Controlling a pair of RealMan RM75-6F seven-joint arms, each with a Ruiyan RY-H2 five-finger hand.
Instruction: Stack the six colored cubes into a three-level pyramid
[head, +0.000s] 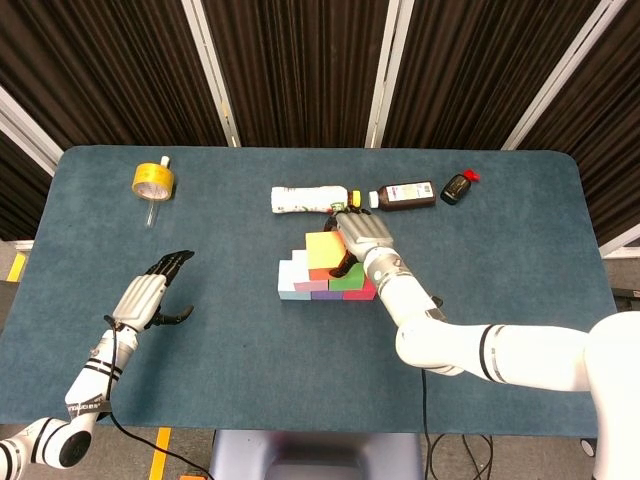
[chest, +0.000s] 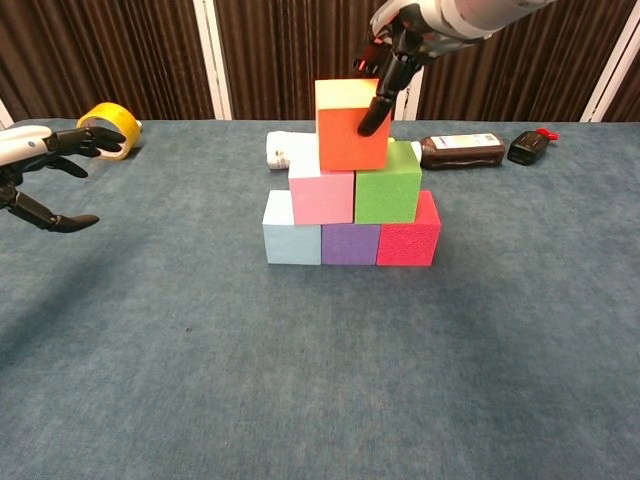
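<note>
The pyramid stands mid-table. A light blue cube (chest: 291, 240), a purple cube (chest: 350, 243) and a red cube (chest: 408, 240) form the bottom row. A pink cube (chest: 320, 197) and a green cube (chest: 388, 195) lie on them. The orange cube (chest: 345, 135) (head: 322, 250) sits on top, across the pink and green ones. My right hand (chest: 400, 40) (head: 358, 235) reaches down from above and holds the orange cube at its right side, one dark finger (chest: 375, 105) on its front face. My left hand (head: 150, 298) (chest: 45, 170) hovers far left, fingers spread, holding nothing.
A yellow tape roll (head: 152, 180) lies at the back left. Behind the pyramid are a white bottle (head: 305, 198), a brown bottle (head: 405, 193) lying on its side, and a small black bottle with a red cap (head: 458, 186).
</note>
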